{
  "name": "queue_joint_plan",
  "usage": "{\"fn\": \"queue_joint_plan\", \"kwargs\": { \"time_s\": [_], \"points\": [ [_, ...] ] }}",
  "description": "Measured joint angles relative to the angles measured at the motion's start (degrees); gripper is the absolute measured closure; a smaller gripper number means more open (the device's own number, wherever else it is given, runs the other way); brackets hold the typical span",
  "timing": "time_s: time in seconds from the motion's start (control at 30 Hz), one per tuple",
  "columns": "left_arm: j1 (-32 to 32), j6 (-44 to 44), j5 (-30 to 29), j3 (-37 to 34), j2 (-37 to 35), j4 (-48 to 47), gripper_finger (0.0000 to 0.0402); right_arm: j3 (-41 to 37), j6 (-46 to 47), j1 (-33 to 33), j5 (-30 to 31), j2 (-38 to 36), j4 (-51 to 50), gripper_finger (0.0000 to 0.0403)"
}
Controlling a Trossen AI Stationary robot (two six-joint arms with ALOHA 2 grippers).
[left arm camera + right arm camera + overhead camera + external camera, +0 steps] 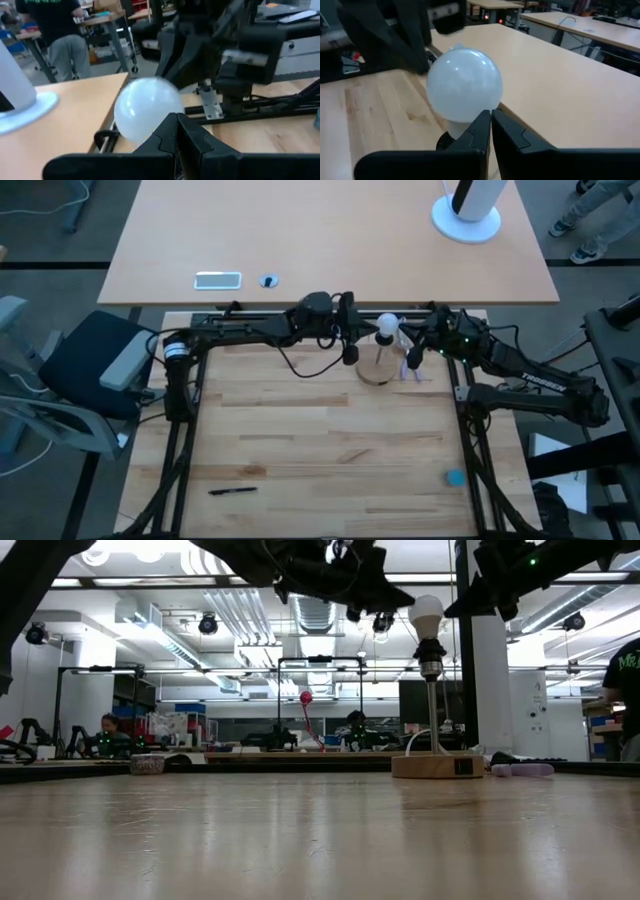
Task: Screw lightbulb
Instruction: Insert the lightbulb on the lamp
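The left claw (352, 330) hangs clenched and empty just left of the small white frosted lightbulb (387, 326). The bulb stands upright, long axis vertical, seated atop the black post of the round wooden disc (377, 370) at the surface's far edge. The right claw (412, 340), also clenched and empty, sits just right, about equally near.

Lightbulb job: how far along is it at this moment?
Looks done: the lightbulb sits upright in the socket on the post of the round wooden base. In hand: nothing is gripped; the left gripper and right gripper are both shut close beside the bulb. Left: whether it is screwed fully tight cannot be told; the arms have not pulled away.
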Motion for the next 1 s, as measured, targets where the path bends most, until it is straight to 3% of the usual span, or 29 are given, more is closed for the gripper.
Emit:
{"fn": "queue_joint_plan", "kwargs": {
  "time_s": [0.63,0.8,1.0],
  "points": [
    [0.27,-1.34,-3.2,-0.02,1.76,0.93,0.0401,0.0,3.64,0.17,-4.98,-0.44,-3.19,0.039],
    [0.25,-1.35,-2.99,-0.04,1.14,-3.02,0.0401,0.0,3.75,0.17,-4.18,-0.52,-3.89,0.039],
    [0.25,-1.07,-2.67,-0.04,0.4,-2.94,0.0401,0.0,0.8,0.11,1.16,-0.27,-2.94,0.039]
  ]
}}
